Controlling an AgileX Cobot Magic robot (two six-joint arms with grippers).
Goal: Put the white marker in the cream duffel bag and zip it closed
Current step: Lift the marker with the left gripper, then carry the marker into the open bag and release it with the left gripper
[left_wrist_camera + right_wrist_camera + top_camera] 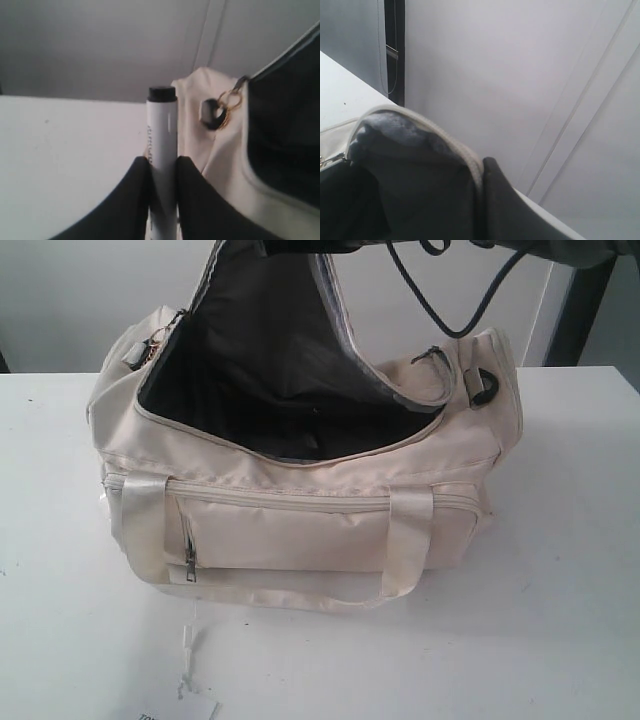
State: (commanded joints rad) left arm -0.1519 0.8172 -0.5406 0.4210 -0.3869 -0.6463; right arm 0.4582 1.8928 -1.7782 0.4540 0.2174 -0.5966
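Observation:
The cream duffel bag (300, 530) stands on the white table with its top zip open and its dark lining showing. Its top flap (270, 330) is pulled up out of the exterior view's top edge. My right gripper (481, 169) is shut on the flap's cream zip edge (465, 150), with one black finger (505, 200) showing. The white marker (161, 135) stands upright, dark cap up, with my left gripper (162, 164) shut on it. It is beside the bag's end (200, 135), near the ringed zip pull (220, 112). The exterior view shows neither the marker nor the left gripper.
A black cable (440, 310) hangs over the bag's back right corner, near a black end clip (487, 388). A small white tag (186, 655) lies on the table (560, 590) in front of the bag. A pale wall stands behind.

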